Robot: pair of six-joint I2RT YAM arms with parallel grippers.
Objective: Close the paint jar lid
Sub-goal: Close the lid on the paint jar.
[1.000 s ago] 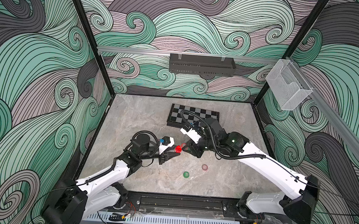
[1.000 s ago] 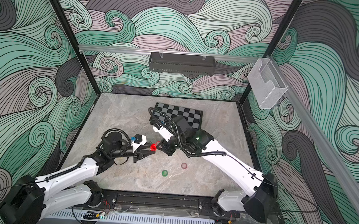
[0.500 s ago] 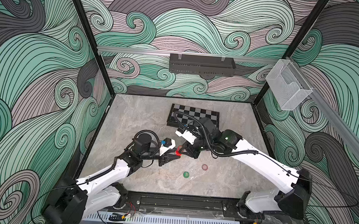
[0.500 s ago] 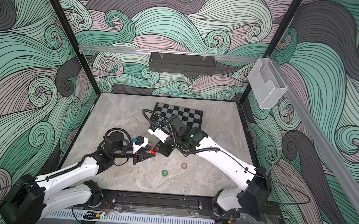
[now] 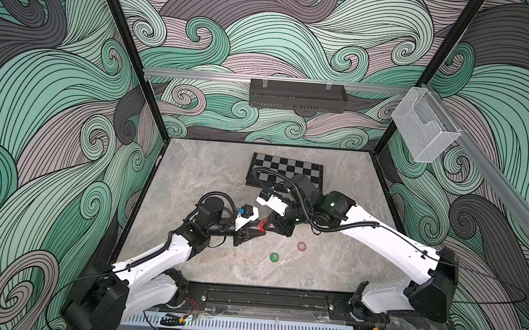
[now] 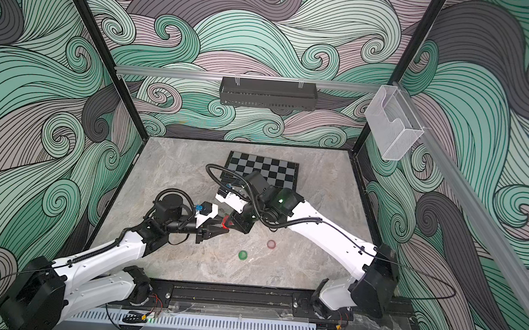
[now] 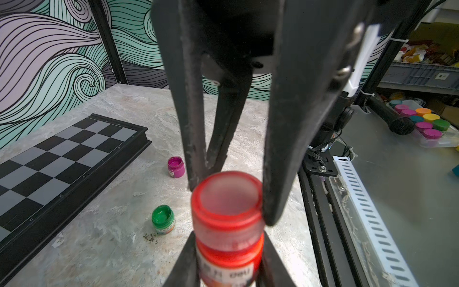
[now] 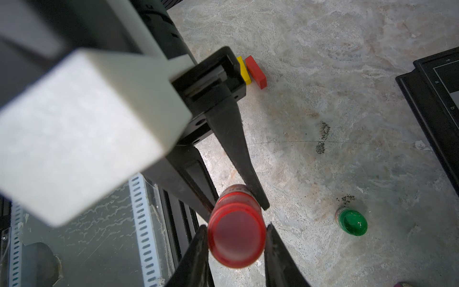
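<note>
A small red paint jar with a white label is held above the table, and my left gripper is shut on its body. The translucent red lid sits on the jar's mouth. My right gripper is shut on that lid, one finger on each side. In both top views the two grippers meet tip to tip at the jar in mid-table, the left gripper coming from the left and the right gripper from the right.
A green jar and a pink jar stand on the table in front of the grippers. A chessboard lies at the back. A red block and a yellow block lie under the left arm.
The right arm has swung a little to the left and its wrist has turned over the jar. The jar has dropped slightly. The left arm has hardly moved.
</note>
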